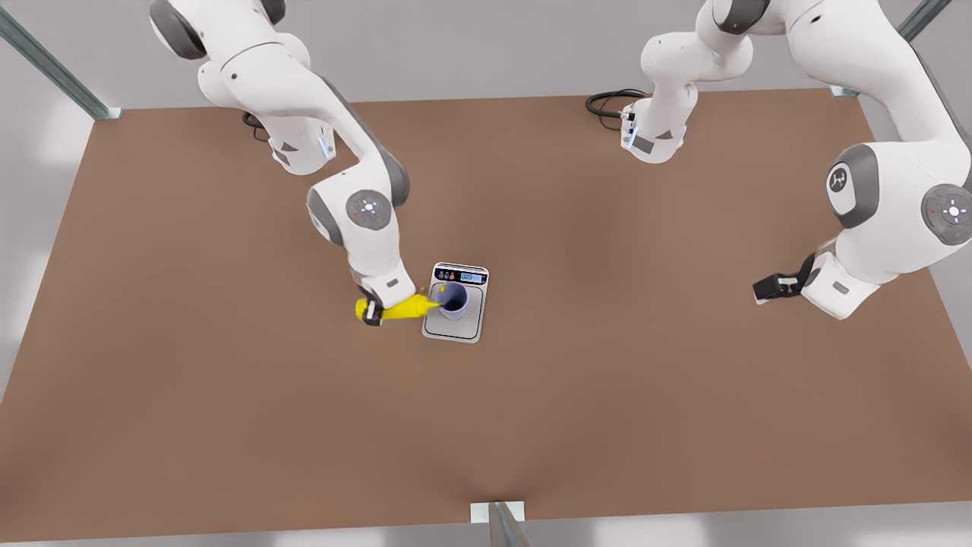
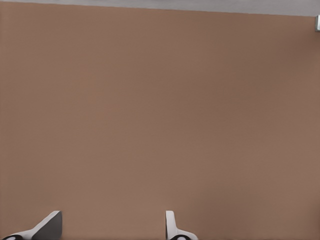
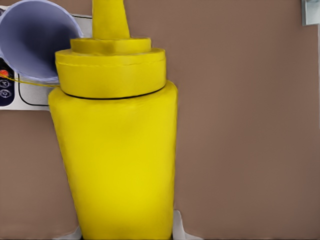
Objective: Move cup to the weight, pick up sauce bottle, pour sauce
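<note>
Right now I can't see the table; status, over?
Right gripper shut on sauce bottle, tipped, nozzle at cup on scale. Left gripper open, waiting aside. Nothing in the way.

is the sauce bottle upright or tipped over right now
Tipped. In the front view the sauce bottle lies nearly level in the right gripper, its nozzle reaching over the cup on the scale.

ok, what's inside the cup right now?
The cup stands on the weight. Its inside looks blue, with no sauce visible. The sauce bottle, held tilted by the right gripper, has its nozzle at the rim, hiding part of it.
</note>
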Action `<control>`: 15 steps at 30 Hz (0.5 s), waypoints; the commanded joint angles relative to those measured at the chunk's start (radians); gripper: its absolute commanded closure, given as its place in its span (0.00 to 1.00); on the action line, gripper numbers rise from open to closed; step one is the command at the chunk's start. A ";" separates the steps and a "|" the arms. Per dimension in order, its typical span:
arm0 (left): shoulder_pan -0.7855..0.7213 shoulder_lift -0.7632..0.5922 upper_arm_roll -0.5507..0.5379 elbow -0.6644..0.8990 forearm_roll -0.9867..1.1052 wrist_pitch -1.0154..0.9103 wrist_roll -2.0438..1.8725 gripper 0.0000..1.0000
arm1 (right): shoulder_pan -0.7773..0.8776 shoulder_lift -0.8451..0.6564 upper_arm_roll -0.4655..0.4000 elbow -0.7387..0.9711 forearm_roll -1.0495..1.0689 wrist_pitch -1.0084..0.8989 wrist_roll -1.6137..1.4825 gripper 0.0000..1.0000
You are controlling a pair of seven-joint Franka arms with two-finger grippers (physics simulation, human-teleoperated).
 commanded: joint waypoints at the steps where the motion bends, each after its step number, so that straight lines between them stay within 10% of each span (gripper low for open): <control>1: 0.000 0.000 0.000 0.000 0.002 -0.002 0.000 0.00 | 0.001 0.007 0.000 0.008 -0.011 -0.013 0.000 0.41; 15: -0.025 0.012 -0.012 0.020 0.002 -0.014 -0.063 0.00 | 0.093 0.111 0.000 0.063 -0.199 -0.186 -0.010 0.41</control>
